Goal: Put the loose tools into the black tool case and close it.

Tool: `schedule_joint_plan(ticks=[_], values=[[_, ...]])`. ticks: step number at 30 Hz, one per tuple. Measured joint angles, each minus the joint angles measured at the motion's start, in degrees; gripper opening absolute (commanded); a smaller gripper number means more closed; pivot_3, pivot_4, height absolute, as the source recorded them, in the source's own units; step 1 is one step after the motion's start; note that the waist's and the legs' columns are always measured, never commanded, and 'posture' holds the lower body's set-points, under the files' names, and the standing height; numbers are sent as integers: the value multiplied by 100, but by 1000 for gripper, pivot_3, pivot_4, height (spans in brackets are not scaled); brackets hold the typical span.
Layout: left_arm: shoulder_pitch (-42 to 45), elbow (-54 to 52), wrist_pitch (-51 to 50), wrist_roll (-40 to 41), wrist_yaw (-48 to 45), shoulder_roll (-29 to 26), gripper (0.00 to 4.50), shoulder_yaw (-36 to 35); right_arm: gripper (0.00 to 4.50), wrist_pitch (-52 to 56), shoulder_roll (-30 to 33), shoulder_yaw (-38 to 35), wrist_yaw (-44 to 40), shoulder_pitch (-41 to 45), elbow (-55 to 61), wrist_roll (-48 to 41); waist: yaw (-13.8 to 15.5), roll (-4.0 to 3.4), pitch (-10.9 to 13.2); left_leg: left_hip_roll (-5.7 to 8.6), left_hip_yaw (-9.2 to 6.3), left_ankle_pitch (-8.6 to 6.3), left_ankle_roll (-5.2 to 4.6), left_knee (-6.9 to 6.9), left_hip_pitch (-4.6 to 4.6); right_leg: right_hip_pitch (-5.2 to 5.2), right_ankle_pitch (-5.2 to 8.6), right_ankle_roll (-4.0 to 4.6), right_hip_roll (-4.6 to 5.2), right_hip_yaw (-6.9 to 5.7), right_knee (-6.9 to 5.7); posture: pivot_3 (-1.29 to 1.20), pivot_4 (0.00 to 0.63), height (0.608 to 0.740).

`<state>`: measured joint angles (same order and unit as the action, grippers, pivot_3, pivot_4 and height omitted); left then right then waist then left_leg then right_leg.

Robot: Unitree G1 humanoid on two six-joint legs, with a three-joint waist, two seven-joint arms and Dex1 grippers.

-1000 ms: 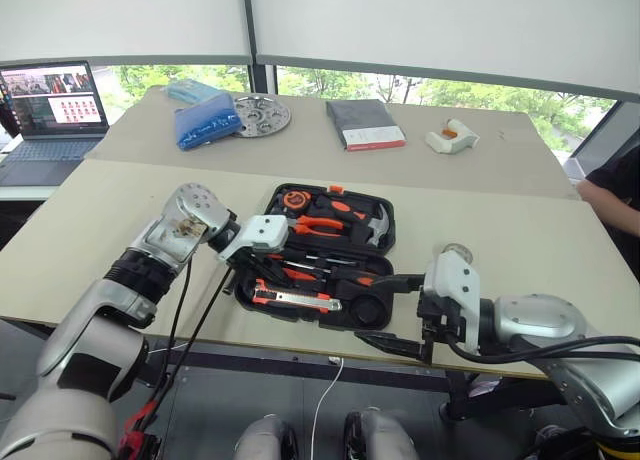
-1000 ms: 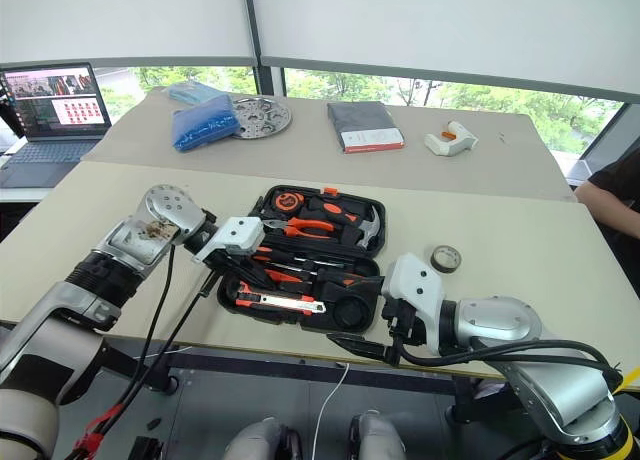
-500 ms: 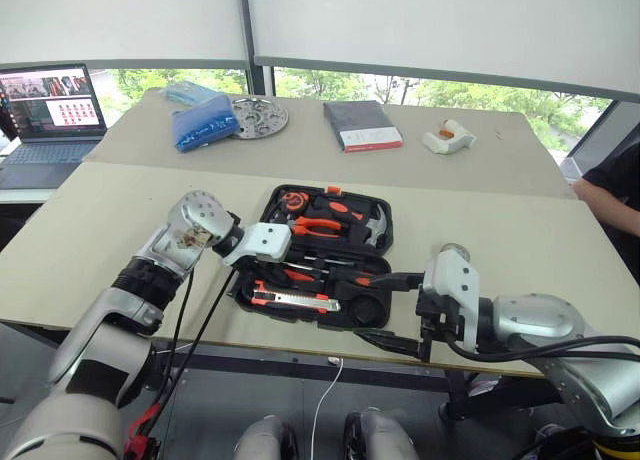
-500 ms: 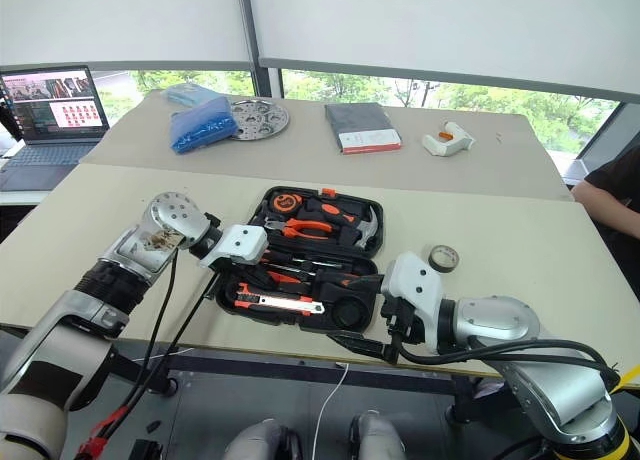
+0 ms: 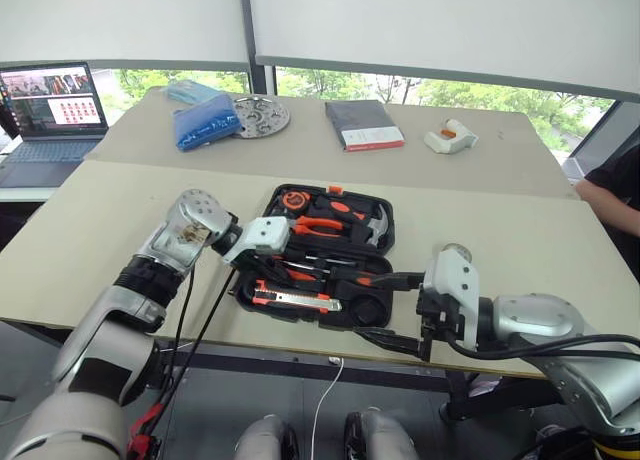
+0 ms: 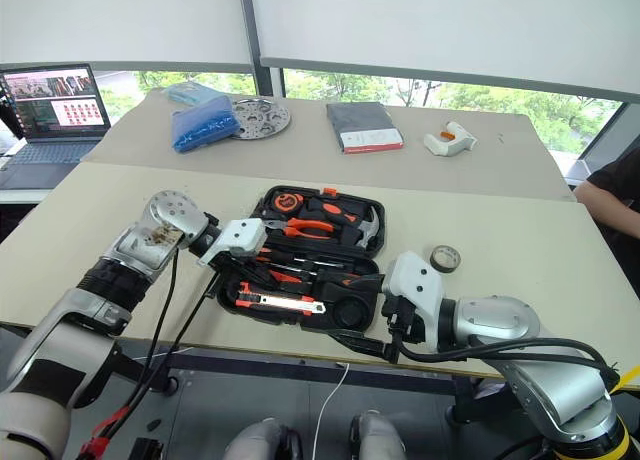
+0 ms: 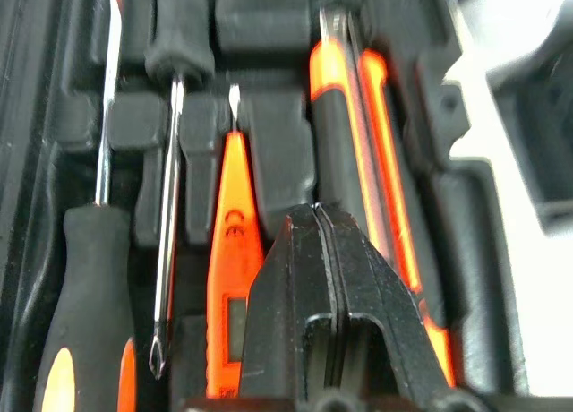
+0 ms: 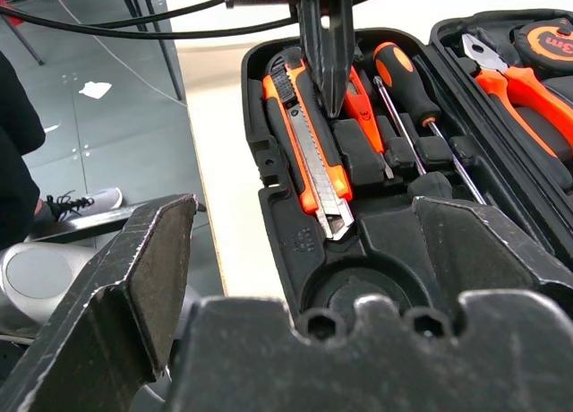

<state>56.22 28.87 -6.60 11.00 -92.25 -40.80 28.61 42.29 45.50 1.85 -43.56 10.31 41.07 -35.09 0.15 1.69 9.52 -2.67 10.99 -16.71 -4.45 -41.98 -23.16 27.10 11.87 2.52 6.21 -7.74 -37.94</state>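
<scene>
Still shut, left gripper [image 8: 327, 67] shifted slightly over black tool case [image 5: 375, 215], tools unchanged

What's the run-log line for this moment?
left gripper: shut, over tool case slots | right gripper: open, at case's near edge | tape roll: loose on table | case: open
</scene>
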Motion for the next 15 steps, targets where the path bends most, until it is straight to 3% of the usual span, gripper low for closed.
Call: schedule_joint_plan(ticks=[4, 9, 15], values=[[-1, -252, -70, 287, -5, -228, 39, 297, 4500, 0, -1, -2, 2, 0, -1, 2, 4, 0, 0, 1, 0, 0, 0, -1, 0, -1, 0, 0, -1, 0, 0, 0, 150, 718], [-145, -195, 361, 61, -8, -221, 39, 509, 4500, 0, -3, -2, 4, 0, -3, 3, 29, 0, 0, 4, 0, 0, 0, -1, -1, -1, 0, 0, -2, -1, 0, 0, 150, 718], [-144, 167, 1096, -510, 117, 180, 39, 383, 4500, 1, -2, -3, 5, -1, -18, 4, 82, -11, -7, 7, -2, -6, -12, -2, 24, -30, -7, -12, 15, -5, -1, 0, 150, 718]])
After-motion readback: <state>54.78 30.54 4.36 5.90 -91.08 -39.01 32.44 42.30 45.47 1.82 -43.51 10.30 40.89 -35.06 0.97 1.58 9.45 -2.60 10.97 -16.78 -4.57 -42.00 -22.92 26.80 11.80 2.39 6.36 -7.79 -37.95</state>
